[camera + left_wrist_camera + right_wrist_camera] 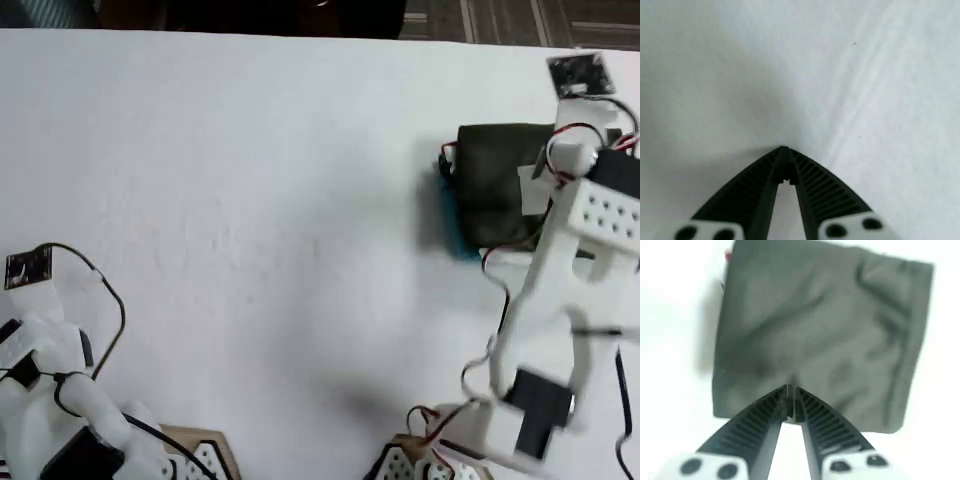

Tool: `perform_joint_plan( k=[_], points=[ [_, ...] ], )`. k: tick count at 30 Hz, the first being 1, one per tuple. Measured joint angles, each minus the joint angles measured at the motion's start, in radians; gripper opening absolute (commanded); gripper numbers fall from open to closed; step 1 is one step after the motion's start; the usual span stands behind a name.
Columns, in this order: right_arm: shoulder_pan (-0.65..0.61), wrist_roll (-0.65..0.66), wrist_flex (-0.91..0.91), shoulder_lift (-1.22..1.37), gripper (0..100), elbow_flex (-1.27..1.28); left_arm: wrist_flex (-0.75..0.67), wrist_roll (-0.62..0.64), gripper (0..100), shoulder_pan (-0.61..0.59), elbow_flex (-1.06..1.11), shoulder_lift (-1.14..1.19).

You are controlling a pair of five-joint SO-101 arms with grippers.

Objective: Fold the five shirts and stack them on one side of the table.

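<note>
A folded dark olive shirt [497,183] tops a stack at the table's right side, with a blue layer [455,225] and a red edge [443,152] peeking from beneath. My right arm [590,215] stands over the stack's right part. In the right wrist view my right gripper [789,395] is shut and empty just above the olive shirt [815,330], near its edge. My left arm [45,385] rests at the table's near left corner. Its gripper [784,152] is shut over bare white table [840,75].
The white table [250,220] stretches wide between the arms. Wooden arm bases [205,450] sit at the near edge. A black tag [580,72] sits on the right arm at the far right, and another black tag [27,268] sits on the left arm.
</note>
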Motion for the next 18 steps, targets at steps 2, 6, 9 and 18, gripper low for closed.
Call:
perform_joint_plan(
  k=[2,6,9,18],
  points=[
    [0.000,0.000,0.041,-0.109,1.9,0.000,0.048,0.000,3,0.000,-0.018,-0.012],
    [-0.071,-0.002,0.115,-0.321,1.9,0.064,0.141,0.000,3,0.048,-0.084,-0.097],
    [-0.161,-0.011,0.126,-0.471,1.9,0.192,0.210,0.000,3,0.138,-0.097,-0.210],
    [-0.408,-0.141,-0.018,-0.899,2.1,0.781,0.396,0.000,3,0.512,0.002,-0.744]
  ],
)
